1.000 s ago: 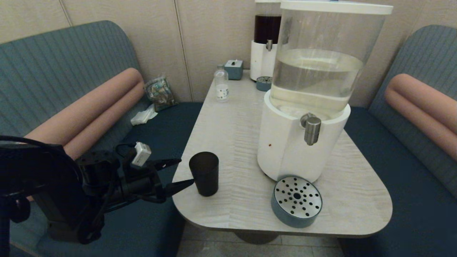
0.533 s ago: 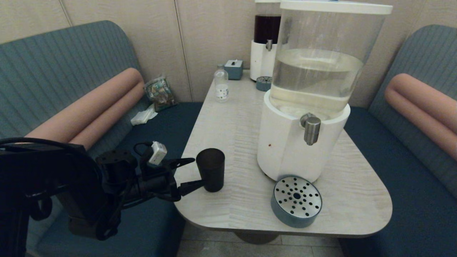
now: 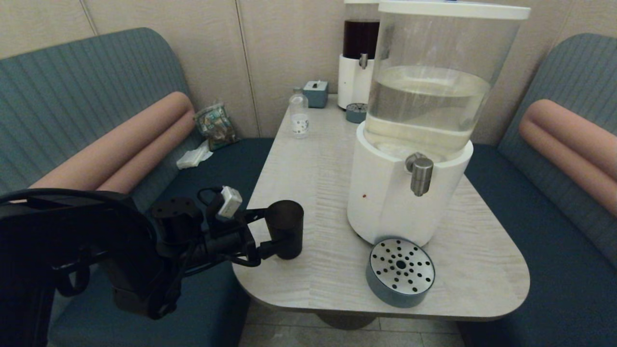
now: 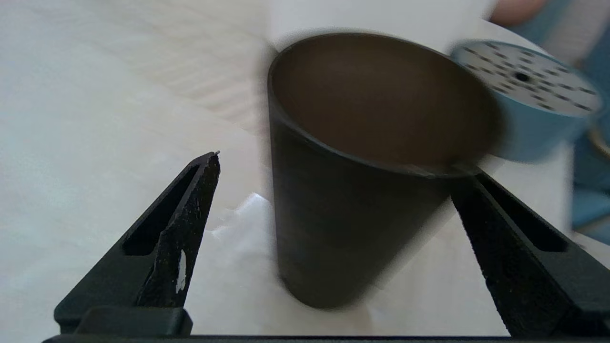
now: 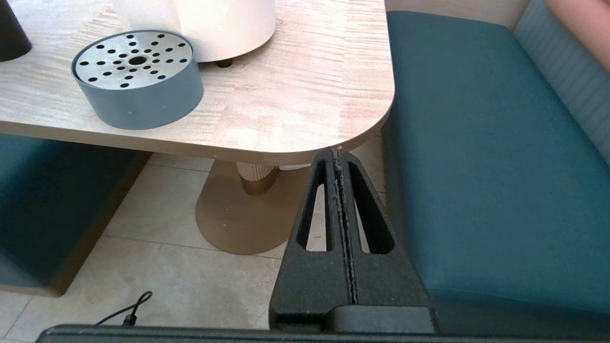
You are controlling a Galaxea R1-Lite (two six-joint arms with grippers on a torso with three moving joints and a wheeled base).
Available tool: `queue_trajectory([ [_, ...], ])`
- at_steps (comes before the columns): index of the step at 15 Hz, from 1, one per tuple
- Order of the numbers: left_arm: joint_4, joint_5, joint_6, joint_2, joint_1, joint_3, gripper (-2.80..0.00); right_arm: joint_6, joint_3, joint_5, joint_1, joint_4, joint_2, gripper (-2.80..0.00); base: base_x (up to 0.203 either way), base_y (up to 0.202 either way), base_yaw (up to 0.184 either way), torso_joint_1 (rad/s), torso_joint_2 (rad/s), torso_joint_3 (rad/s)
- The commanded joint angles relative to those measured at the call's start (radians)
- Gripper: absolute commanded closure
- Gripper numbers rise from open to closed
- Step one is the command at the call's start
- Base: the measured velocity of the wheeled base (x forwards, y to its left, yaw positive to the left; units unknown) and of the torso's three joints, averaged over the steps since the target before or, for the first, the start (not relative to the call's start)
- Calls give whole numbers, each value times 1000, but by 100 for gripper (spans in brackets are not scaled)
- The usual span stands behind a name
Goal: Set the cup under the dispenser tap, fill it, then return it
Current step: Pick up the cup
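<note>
The matte black cup (image 3: pixel 285 229) stands upright on the table's left near corner. My left gripper (image 3: pixel 271 230) reaches in from the left, open, with one finger on each side of the cup. In the left wrist view the cup (image 4: pixel 362 190) fills the gap of the gripper (image 4: pixel 338 164). One finger (image 4: pixel 476 190) touches its wall under the rim, and the other finger (image 4: pixel 190 200) stands clear of it. The steel dispenser tap (image 3: pixel 422 176) juts from the large white-based dispenser (image 3: pixel 385 202), right of the cup. My right gripper (image 5: pixel 337 152) is parked shut below the table's right edge.
A round blue drip tray (image 3: pixel 400 271) with a perforated steel top sits under the tap near the table's front edge (image 3: pixel 337 308). At the back stand a small clear bottle (image 3: pixel 299 115), a blue box (image 3: pixel 315 92) and a dark-liquid dispenser (image 3: pixel 359 58). Benches flank the table.
My left arm has advanced to the right, so its open fingers now straddle the cup. The cup shifted a little to the right and away from me. The right arm has not moved.
</note>
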Motion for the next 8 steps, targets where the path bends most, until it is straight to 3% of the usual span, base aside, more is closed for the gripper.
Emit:
queue_trajectory([
  [1,-8,-2,-5,18,-6,-29,-280,-1,0,1,0,0,0,0,0,0,0,0,0,0],
  [7,-8,2,-6,26,-18,-58,-280,-1,0,1,0,0,0,0,0,0,0,0,0,0],
  [8,-8,2,-12,26,-20,-61,0,-1,0,1,0,0,0,0,0,0,0,0,0,0],
])
